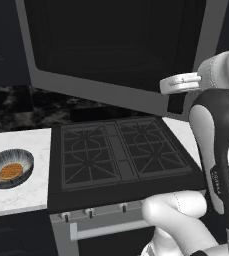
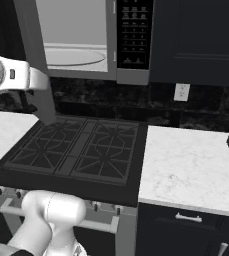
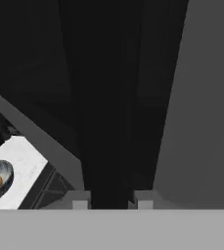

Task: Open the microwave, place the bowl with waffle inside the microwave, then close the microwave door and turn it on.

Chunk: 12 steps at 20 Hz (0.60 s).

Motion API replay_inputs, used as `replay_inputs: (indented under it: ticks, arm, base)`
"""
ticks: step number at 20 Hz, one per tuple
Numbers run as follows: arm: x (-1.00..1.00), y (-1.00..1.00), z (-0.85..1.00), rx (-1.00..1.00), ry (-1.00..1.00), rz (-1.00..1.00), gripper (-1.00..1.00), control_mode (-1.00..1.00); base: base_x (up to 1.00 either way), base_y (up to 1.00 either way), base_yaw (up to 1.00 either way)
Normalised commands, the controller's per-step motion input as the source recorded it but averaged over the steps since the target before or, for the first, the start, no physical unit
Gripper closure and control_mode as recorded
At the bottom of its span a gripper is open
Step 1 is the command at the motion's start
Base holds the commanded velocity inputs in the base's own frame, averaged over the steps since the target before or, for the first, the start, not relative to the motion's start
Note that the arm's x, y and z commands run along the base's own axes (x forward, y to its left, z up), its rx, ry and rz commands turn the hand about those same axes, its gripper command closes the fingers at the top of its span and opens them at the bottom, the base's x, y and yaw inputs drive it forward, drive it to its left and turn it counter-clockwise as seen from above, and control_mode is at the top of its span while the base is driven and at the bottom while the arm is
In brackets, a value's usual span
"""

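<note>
One wide grey-framed microwave (image 2: 81,40) hangs above the cooktop, its cavity open to show a light grey interior, one round glass turntable (image 2: 73,56) and one black keypad strip (image 2: 133,32) on its right side. One microwave door (image 1: 113,47), a wide dark glass panel in a grey frame, stands swung out over the stove and fills the upper part of the left base view.

One black gas cooktop (image 1: 116,152) with dark cast grates sits below, and four small knobs show along its front edge. Two stretches of white marbled counter flank it: one on the left (image 1: 16,187) and one on the right (image 2: 191,170). One white wall outlet (image 2: 181,92) is set in the dark backsplash.

One round deep bowl with a blue-grey and white streaked pattern (image 1: 8,169) rests on the left counter, well apart from the microwave. One small orange-brown gridded waffle (image 1: 11,171) lies inside it.

One two-finger gripper (image 3: 108,199) is held close to the door; in the hand view a dark vertical bar stands between its two pale fingertips (image 3: 80,199). Whether the jaws are pressing on that bar or standing clear of it cannot be told.
</note>
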Motion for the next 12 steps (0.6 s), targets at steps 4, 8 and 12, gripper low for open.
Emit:
replay_inputs:
  ticks: [4,8,12]
  arm:
    - [-1.00,-0.04,0.06,0.01,-0.06,0.07,-1.00,-1.00]
    - [-1.00,-0.33,0.26,0.11,-0.23,0.07,-1.00,-1.00]
    - [-0.18,-0.89,0.26,0.24,-0.26,0.11,-1.00,-1.00]
  base:
    - [0.00,0.00,0.00]
    - [0.00,0.00,0.00]
    - [0.00,0.00,0.00]
